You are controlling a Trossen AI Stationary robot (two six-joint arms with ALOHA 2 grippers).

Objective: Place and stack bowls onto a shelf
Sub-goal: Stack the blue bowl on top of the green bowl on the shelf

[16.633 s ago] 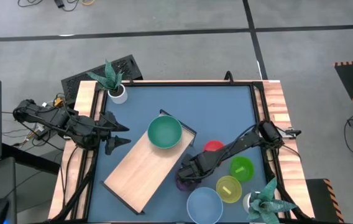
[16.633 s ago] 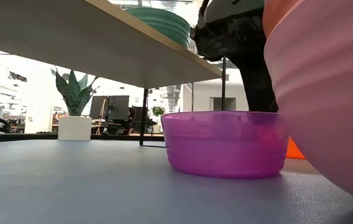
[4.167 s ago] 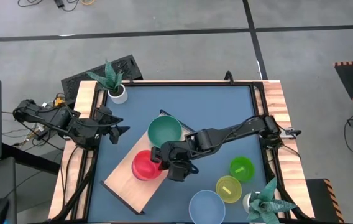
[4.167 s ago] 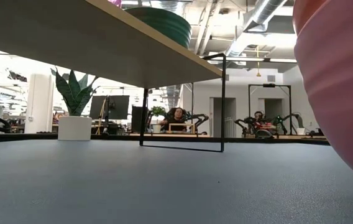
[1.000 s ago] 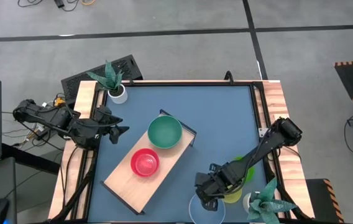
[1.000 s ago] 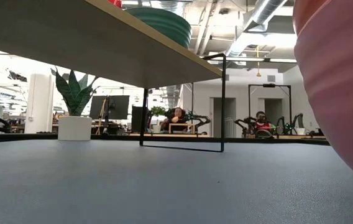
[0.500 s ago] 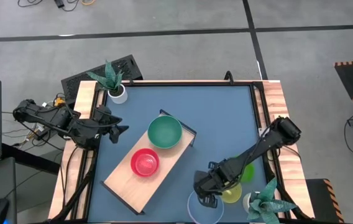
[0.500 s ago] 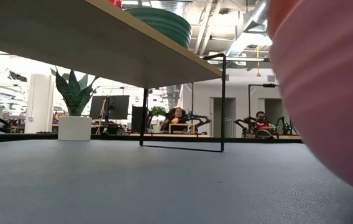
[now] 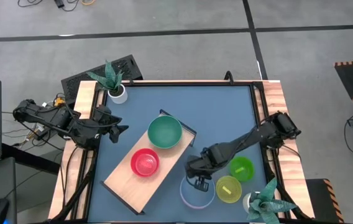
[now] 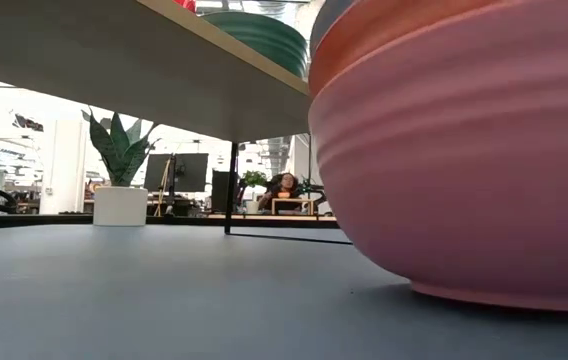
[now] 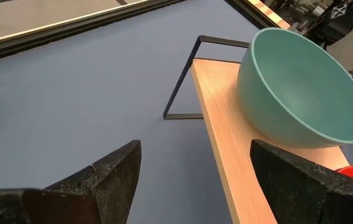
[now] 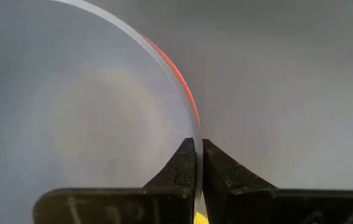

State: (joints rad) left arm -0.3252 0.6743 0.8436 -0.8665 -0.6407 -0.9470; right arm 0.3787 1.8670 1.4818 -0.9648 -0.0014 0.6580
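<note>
At the centre of the high view, the shelf (image 9: 144,167) lies diagonally on the blue table (image 9: 214,112), already holding a teal bowl (image 9: 164,132) and a red bowl (image 9: 144,162). Lower right of it, the right gripper (image 9: 200,182) pinches the rim of a pale blue bowl (image 9: 195,193), its fingers closed on the thin wall. Two lime bowls (image 9: 241,168) (image 9: 229,188) wait at lower right. At the left edge, the left gripper (image 9: 115,129) idles with fingers spread, holding nothing. By my estimate two bowls are placed and at least three remain.
</note>
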